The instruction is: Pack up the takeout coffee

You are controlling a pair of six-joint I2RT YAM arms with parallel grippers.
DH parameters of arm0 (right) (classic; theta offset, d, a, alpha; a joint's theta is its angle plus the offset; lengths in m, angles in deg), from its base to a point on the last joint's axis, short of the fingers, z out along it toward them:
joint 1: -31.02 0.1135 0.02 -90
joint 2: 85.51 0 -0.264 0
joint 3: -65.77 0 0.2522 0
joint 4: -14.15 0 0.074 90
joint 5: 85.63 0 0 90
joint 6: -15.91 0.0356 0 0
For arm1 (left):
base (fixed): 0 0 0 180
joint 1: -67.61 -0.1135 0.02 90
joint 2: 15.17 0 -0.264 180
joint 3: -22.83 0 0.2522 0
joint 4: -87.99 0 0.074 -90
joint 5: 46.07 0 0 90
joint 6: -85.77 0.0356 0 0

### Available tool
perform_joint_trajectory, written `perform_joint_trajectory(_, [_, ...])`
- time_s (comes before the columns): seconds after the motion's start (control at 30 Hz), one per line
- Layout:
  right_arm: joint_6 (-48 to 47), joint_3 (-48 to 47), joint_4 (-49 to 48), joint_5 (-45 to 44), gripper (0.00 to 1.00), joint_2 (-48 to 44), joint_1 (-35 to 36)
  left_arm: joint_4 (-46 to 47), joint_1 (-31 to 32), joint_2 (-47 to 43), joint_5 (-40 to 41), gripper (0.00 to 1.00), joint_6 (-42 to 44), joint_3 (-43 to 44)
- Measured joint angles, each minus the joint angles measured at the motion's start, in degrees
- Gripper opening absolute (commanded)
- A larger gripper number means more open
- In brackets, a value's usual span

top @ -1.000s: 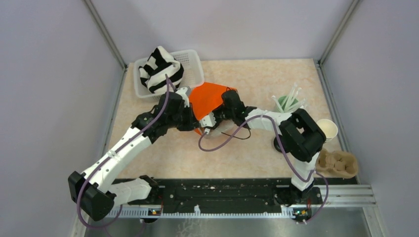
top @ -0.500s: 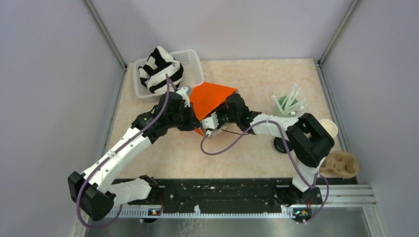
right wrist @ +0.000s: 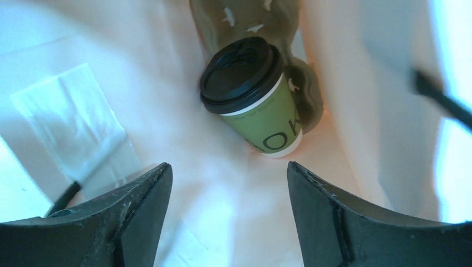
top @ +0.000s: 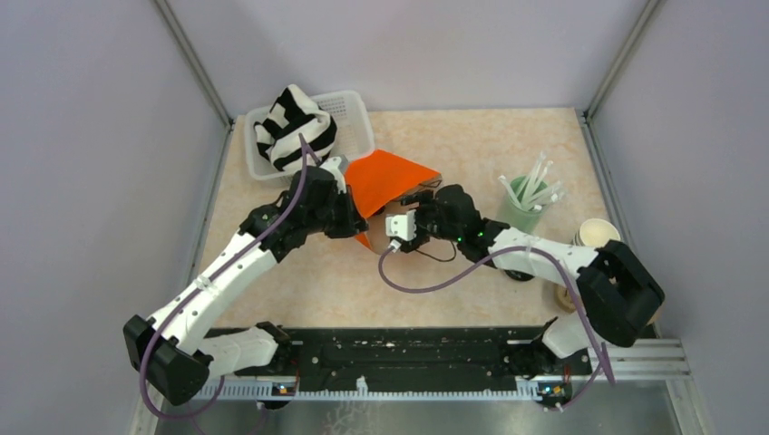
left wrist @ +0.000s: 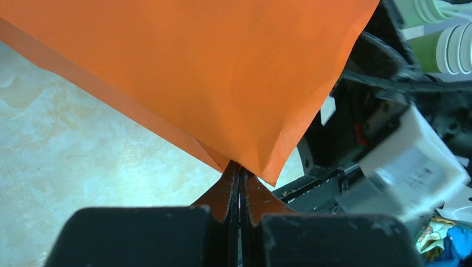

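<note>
In the right wrist view a dark green cup (right wrist: 253, 100) with a black lid lies tilted against a brown pulp carrier (right wrist: 250, 16) inside the bag, whose inside is white. My right gripper (right wrist: 228, 183) is open and empty, a short way back from the cup. In the top view it (top: 424, 201) sits at the mouth of the orange paper bag (top: 390, 177). My left gripper (left wrist: 239, 167) is shut on the bag's orange edge (left wrist: 195, 72), seen from above at the bag's near corner (top: 361, 231). A second cup (top: 596, 234), cream inside and without a lid, stands at the right.
A pale mint tumbler of white straws (top: 526, 198) stands right of the bag. A white basket (top: 349, 113) with a black-and-white striped cloth (top: 292, 127) is at the back left. A white napkin (right wrist: 72, 128) lies inside the bag. The right elbow (top: 626, 290) is near the right wall.
My right gripper has drawn back to the right, out toward the bag's mouth, and its elbow has swung right over the carrier on the table. The left gripper has kept its hold.
</note>
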Motion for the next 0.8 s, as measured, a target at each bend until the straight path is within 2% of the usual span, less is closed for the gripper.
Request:
perform_joint_trajectory(0.1, [8.02,0.28,-0.24,-2.64,0.88,-3.58,1.44,-0.92,0.00,0.13,1.05,0.00,-1.01,1.27])
perform_joint_trajectory(0.27, [21.77,0.15,3.74,-6.67,0.98,-11.58,2.43,-1.14,0.00,0.22,1.64,0.00,-1.84,2.43])
perform_joint_trajectory(0.5, [40.61,-3.61,19.41,-19.02,0.99,-27.28,1.92,-1.33,0.00,0.68,1.84,0.00,-2.95,2.89])
perform_joint_trajectory(0.67, [53.68,-13.49,29.70,-21.57,0.99,-24.72,-5.27,-1.60,0.00,0.87,1.95,0.00,-3.93,3.08])
perform_joint_trajectory(0.8, [61.16,-21.62,34.49,-17.84,0.98,-17.14,-11.82,-2.19,0.00,0.94,2.08,0.00,-5.09,3.39])
